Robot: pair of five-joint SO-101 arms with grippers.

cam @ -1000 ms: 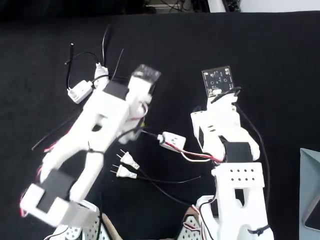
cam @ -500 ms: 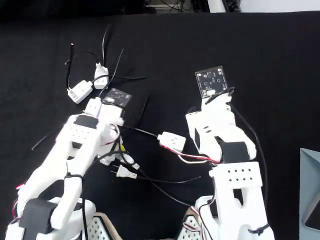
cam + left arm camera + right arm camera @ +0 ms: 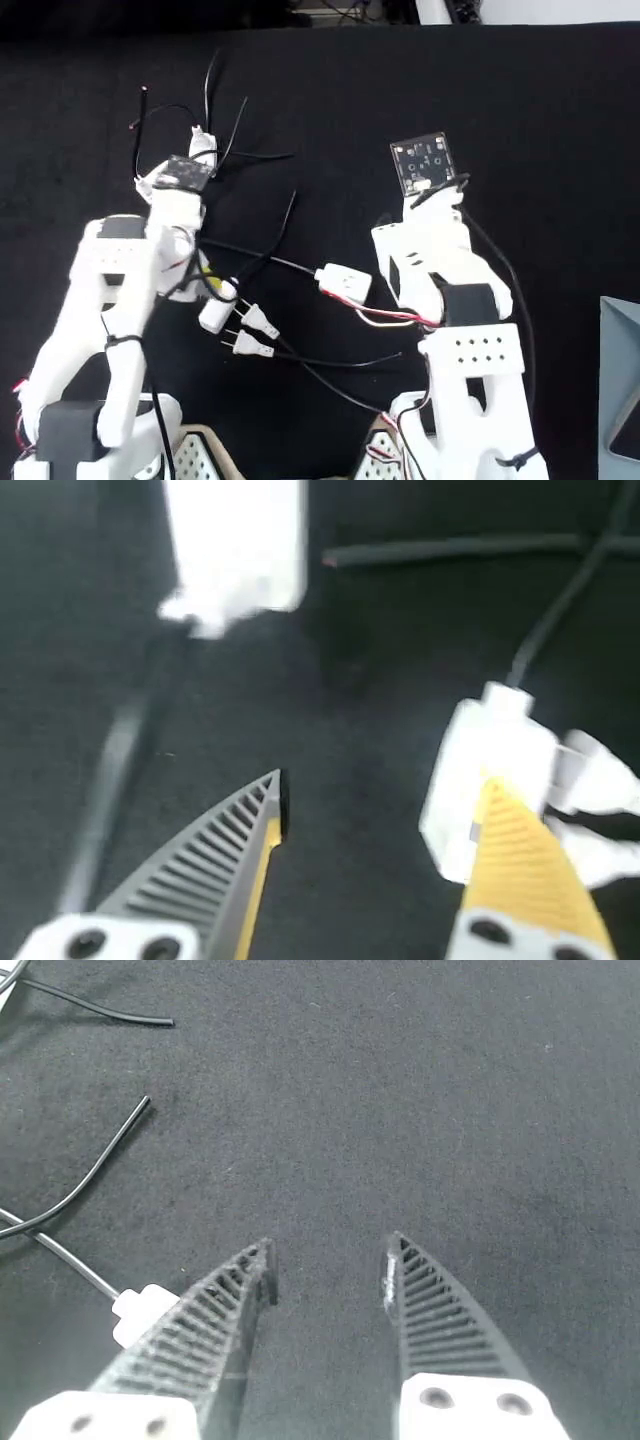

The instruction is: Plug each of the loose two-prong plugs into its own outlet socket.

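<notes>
Black cloth (image 3: 560,120) covers the table. Your two loose plugs lie side by side at about 7 o'clock from its middle, the upper plug (image 3: 260,321) and the lower plug (image 3: 248,345). Both have their prongs toward 10 o'clock and their black cords trailing off toward 4 o'clock, and neither is seated in a socket.

A white outlet socket (image 3: 345,283) with a black cord sits near the middle, just on the 9 o'clock side of your right arm (image 3: 440,270). A second socket (image 3: 201,148) lies out at 10 o'clock, close to your left arm's wrist.

Your left gripper (image 3: 382,785) is released, its jaws spread wide and low over the cloth. A white block (image 3: 485,780) lies right against its yellow finger (image 3: 520,850) – whether they touch, you can't tell from here.

Your right gripper (image 3: 330,1245) is also released and holds nothing. It hangs over bare cloth – a white cord end (image 3: 138,1315) sits just beside one finger.
</notes>
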